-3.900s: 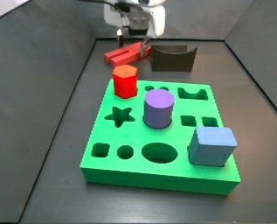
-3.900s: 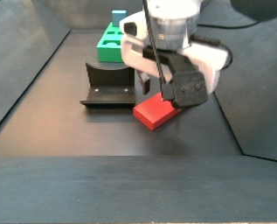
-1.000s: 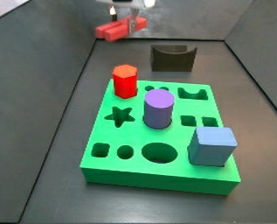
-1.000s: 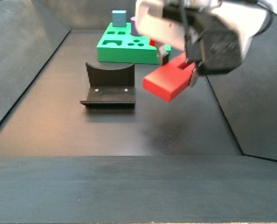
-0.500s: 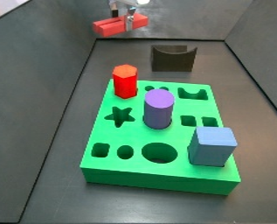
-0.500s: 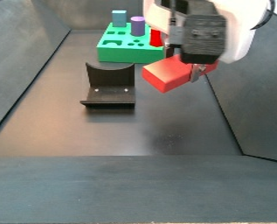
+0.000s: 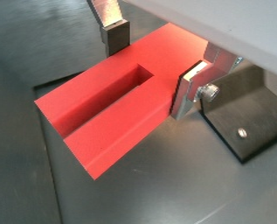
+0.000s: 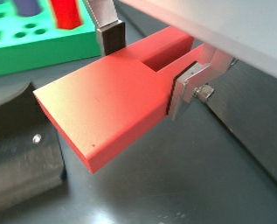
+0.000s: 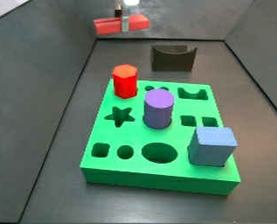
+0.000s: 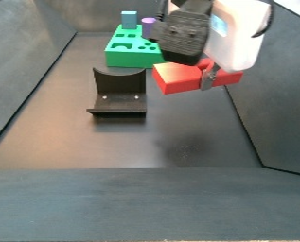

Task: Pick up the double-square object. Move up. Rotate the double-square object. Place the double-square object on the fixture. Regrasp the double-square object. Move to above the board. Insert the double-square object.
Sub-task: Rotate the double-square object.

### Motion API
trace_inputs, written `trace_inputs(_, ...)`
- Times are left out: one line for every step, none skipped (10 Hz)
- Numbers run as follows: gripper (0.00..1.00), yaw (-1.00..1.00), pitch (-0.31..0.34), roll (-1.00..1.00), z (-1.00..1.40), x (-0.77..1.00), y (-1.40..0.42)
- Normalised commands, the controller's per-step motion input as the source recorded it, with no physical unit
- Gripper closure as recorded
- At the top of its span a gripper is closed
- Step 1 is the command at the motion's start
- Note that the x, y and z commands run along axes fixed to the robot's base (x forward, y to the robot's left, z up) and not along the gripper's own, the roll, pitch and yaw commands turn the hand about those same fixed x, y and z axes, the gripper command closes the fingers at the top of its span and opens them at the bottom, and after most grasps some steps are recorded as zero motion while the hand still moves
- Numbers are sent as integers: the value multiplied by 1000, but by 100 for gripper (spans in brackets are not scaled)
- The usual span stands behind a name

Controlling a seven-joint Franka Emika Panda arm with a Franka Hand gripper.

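The double-square object is a long red block with a notch in its middle, held in the air above the back of the floor. My gripper is shut on it at the notch, with a silver finger on each side in both wrist views. In a side view the block lies roughly level under the gripper, up and to the right of the dark fixture. The fixture stands on the floor behind the green board. From the wrist, the block hangs over the bare floor beside the fixture.
On the board stand a red hexagonal prism, a purple cylinder and a blue cube; star, round and square holes are open. Dark sloping walls enclose the floor on each side.
The gripper has closed on the red block, lifted it and turned it in the air. Earlier, the block was low beside the fixture.
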Motion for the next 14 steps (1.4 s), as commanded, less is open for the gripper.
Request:
trace_inputs(100, -1000, -5, -8, -4, 18, 18)
trace_inputs(100, -1000, -5, -9, -3, 18, 18)
trace_inputs(100, -1000, -5, -9, -3, 18, 18)
trace_inputs(100, -1000, -5, -10, -3, 18, 18)
trace_inputs(100, -1000, -6, -10, -3, 18, 19)
trace_inputs(100, -1000, -6, -11, -3, 18, 19)
trace_inputs(100, -1000, -6, -11, -3, 18, 19)
trace_inputs(100, -1000, -7, -12, -3, 18, 19)
trace_inputs(100, -1000, -7, -13, -3, 18, 19)
trace_inputs(100, -1000, -7, -13, -3, 18, 19)
trace_inputs(100, -1000, -8, -14, -3, 18, 19)
trace_inputs(100, -1000, -8, -15, -3, 18, 19)
trace_inputs(100, -1000, -9, -16, -3, 18, 20)
trace_inputs(100, -1000, -9, -17, -3, 17, 20)
